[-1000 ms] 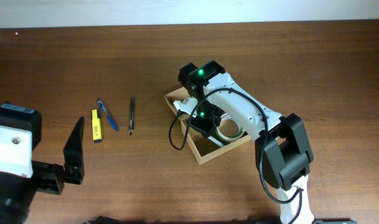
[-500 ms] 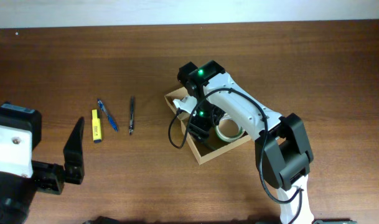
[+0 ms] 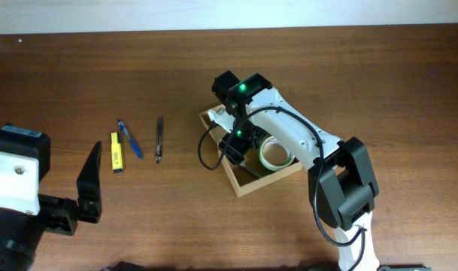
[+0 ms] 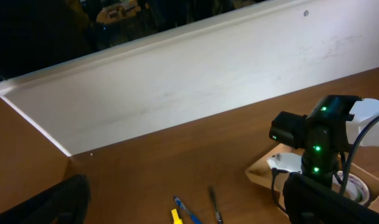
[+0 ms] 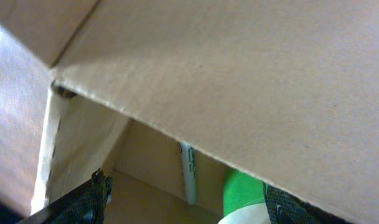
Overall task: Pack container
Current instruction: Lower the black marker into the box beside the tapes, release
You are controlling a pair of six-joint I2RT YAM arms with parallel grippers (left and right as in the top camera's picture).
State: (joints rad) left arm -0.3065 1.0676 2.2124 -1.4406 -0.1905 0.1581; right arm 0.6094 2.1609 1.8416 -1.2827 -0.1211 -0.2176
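**A:** Overhead first: where is the container?

**B:** The container sits open on the table, a little right of centre and turned at an angle to the table's edges. A tape roll lies inside it, toward the right.

**A:** And the arms?

**B:** The right arm reaches in from the lower right. The right gripper hangs over the container's left part. The left arm is at the lower left corner, well apart from the container. Between them lie a yellow highlighter, a blue pen and a dark pen.

**A:** What does the left wrist camera give?

**B:** The left gripper is above the table, its dark fingers spread wide at the bottom corners with nothing between them. The container is at the lower right, under the right arm, and the three pens lie at the bottom edge. A pale wall runs behind the table.

**A:** And the right wrist camera?

**B:** It is very close, so the container's cardboard fills most of the view. Below one cardboard edge the inside shows. There a slim white pen lies against an inner wall, and a bright green thing is beside it, too cropped to name. The right gripper's fingers show at the bottom corners, apart and holding nothing.
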